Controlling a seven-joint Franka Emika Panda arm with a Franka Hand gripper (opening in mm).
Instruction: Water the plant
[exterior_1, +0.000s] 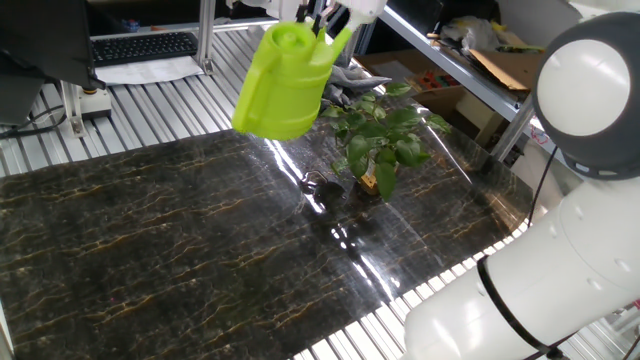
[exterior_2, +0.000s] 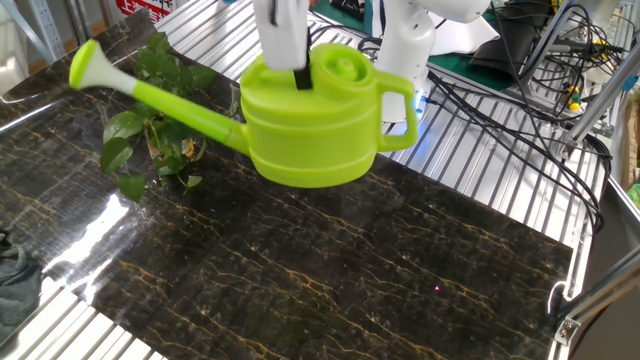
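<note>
The plant (exterior_1: 383, 134) has broad dark green leaves and a yellow-orange tag (exterior_1: 369, 183) at its base. It stands on the dark marbled tabletop (exterior_1: 180, 240) and also shows in the other fixed view (exterior_2: 158, 125). My gripper (exterior_1: 320, 18) is shut on the top handle of a lime-green watering can (exterior_1: 284, 82) and holds it in the air just left of the plant. In the other fixed view the can (exterior_2: 315, 125) hangs from my gripper (exterior_2: 298, 72). Its long spout (exterior_2: 150, 90) reaches out over the plant's leaves, with the rose at the far end.
A keyboard (exterior_1: 145, 45) and papers lie behind the table. A cardboard box (exterior_1: 505, 65) sits at the back right. My white arm base (exterior_1: 560, 250) fills the right foreground. Cables (exterior_2: 520, 90) run along the slatted metal frame, and a grey cloth (exterior_2: 12, 280) lies at its edge.
</note>
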